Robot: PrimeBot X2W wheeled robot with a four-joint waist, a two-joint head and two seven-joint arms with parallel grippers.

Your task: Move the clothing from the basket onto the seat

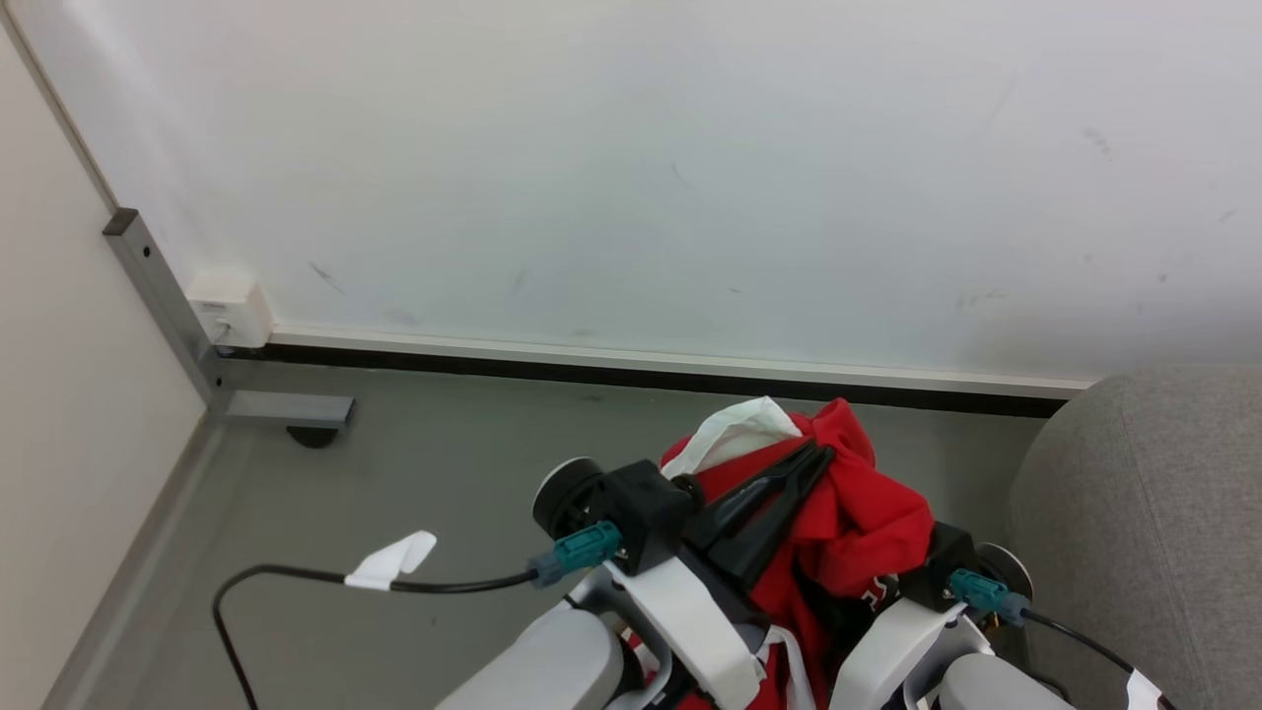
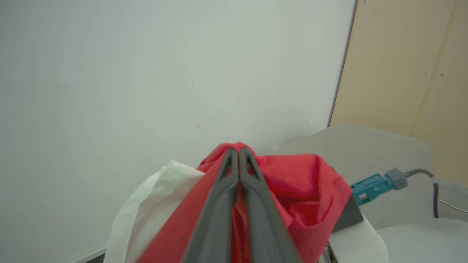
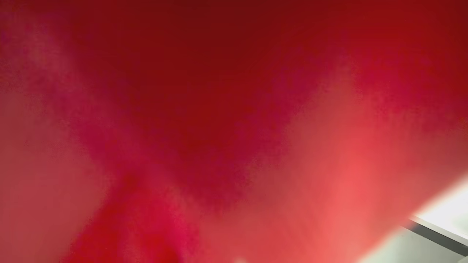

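Observation:
The bright red clothing (image 1: 868, 513) hangs bunched in the air between my two arms, with a white fold (image 1: 739, 429) at its top. My left gripper (image 1: 823, 452) is shut on the red fabric, its dark fingers pressed together along the cloth (image 2: 303, 182), tips at the top of the bunch (image 2: 238, 149). My right wrist (image 1: 971, 582) shows under the garment; its fingers are hidden by it, and red cloth (image 3: 234, 109) covers the right wrist view. The light grey seat (image 1: 1144, 513) stands just to the right, also behind the cloth (image 2: 365, 146). The basket is out of view.
A white wall with a dark baseboard (image 1: 641, 375) runs behind. At the left stand a grey metal frame leg (image 1: 158, 286) and a small white box (image 1: 232, 308). A black cable with a white tag (image 1: 389, 562) loops over the grey floor.

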